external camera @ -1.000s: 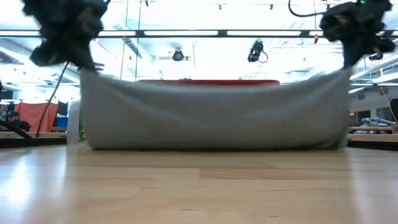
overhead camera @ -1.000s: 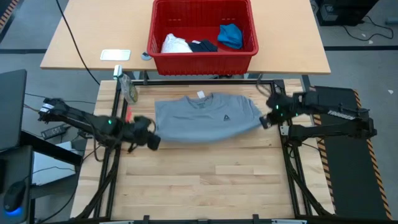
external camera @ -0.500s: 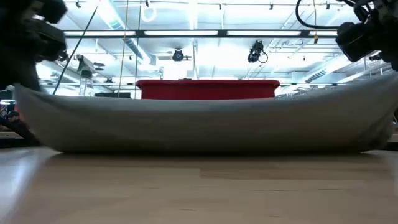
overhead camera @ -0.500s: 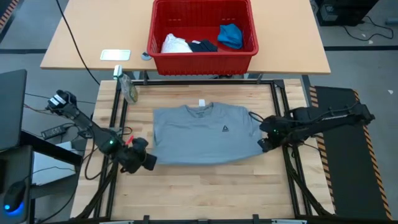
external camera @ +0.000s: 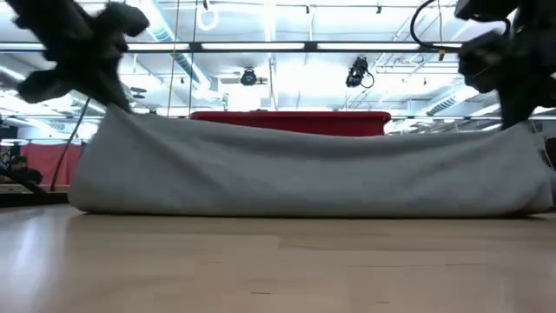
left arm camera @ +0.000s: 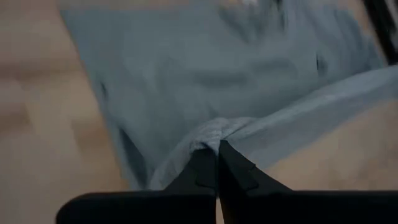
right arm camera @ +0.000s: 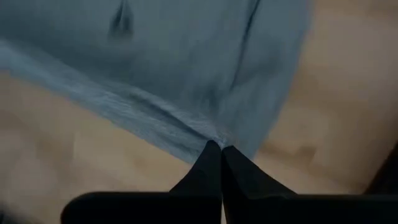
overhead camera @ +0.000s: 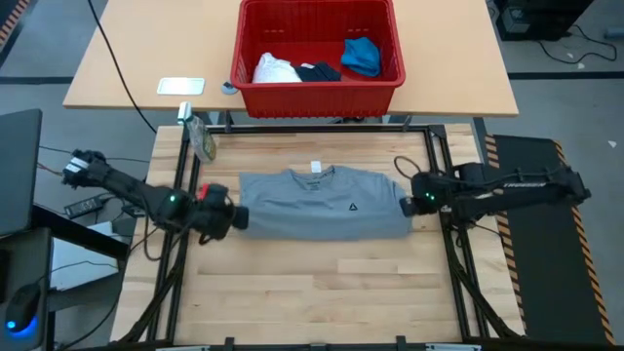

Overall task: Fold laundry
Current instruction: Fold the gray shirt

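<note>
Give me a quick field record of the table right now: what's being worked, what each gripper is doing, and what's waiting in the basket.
item in work: grey cotton T-shirt with small dark chest logo, spread across the wooden table, its near part lifted off the wood
left gripper: shut on the shirt's left side
right gripper: shut on the shirt's right side
shirt collar: points toward the basket
red plastic basket: on the far tan table, holds a white cloth, a navy garment, a bright blue garment
fold state: not yet complete
</note>
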